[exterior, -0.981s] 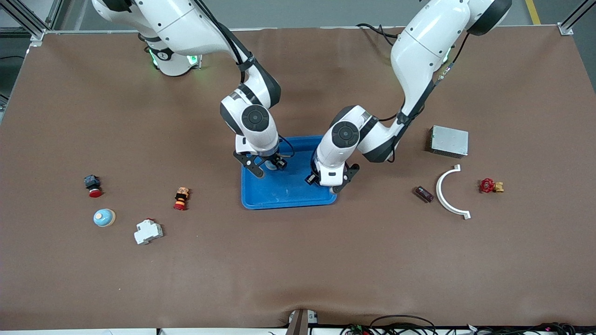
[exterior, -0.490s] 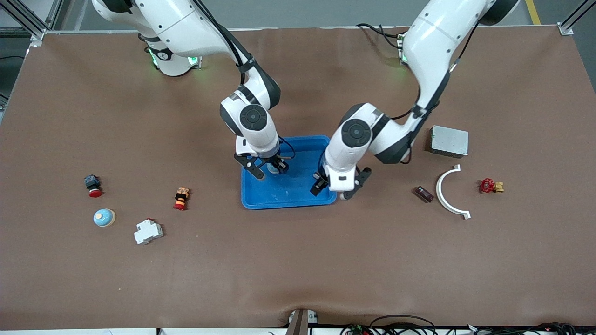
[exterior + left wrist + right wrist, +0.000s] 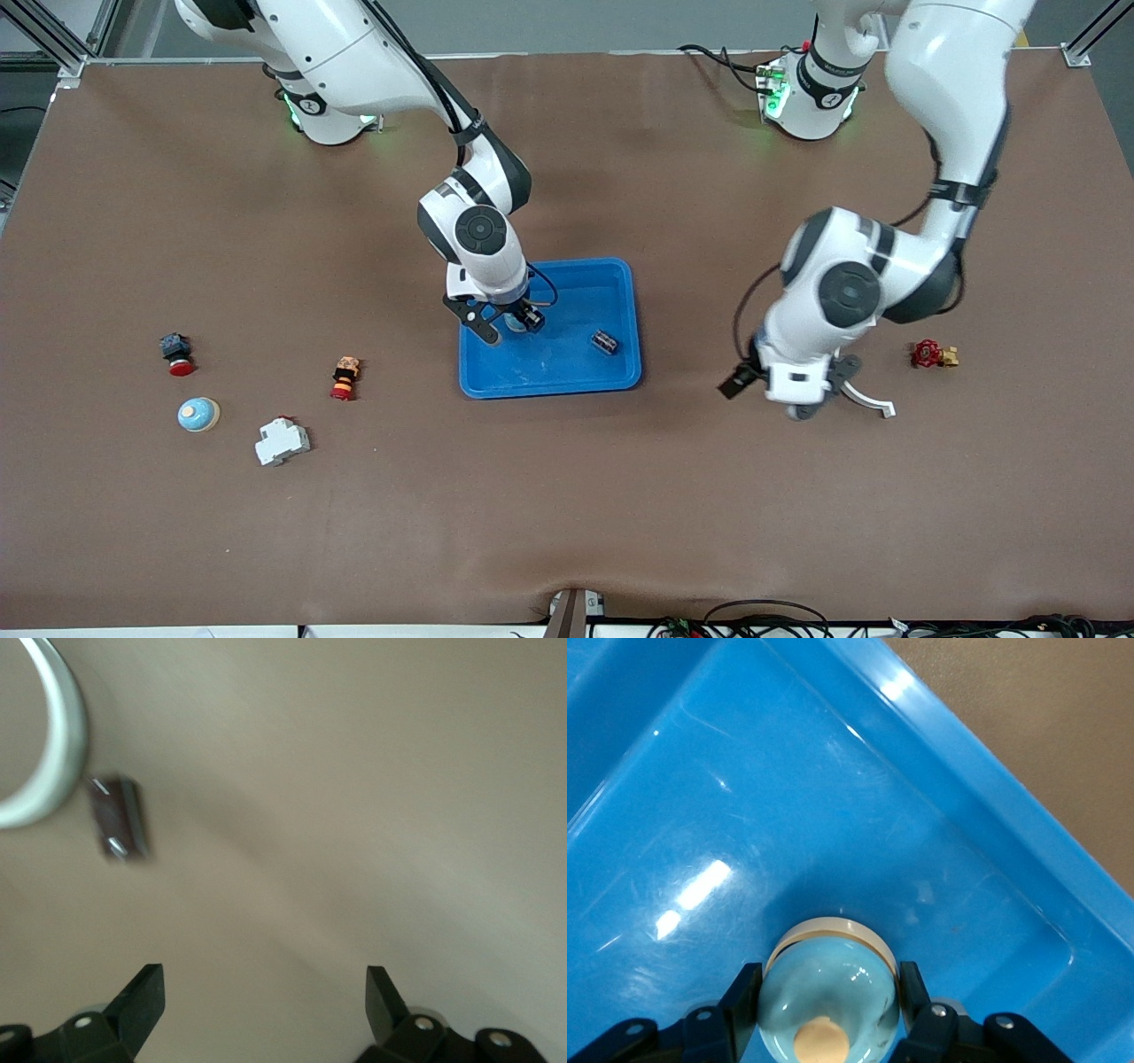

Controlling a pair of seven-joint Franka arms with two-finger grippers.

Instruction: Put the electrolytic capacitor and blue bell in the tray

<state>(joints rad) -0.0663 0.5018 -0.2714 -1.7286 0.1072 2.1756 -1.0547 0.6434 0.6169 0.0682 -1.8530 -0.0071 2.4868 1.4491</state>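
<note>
The electrolytic capacitor (image 3: 605, 341) is lying in the tray (image 3: 567, 383), near its left-arm end. The right gripper (image 3: 824, 1028) is hanging over the tray's other end, clamping the blue bell (image 3: 829, 994). The left gripper (image 3: 264, 997) is hovering with fingers apart above the bare table beside a white arc (image 3: 55, 753).

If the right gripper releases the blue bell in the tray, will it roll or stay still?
The blue bell, held by the right gripper over the tray, probably stays: its flat rim suggests stable resting. Its glossy dome looks slippery.
</note>
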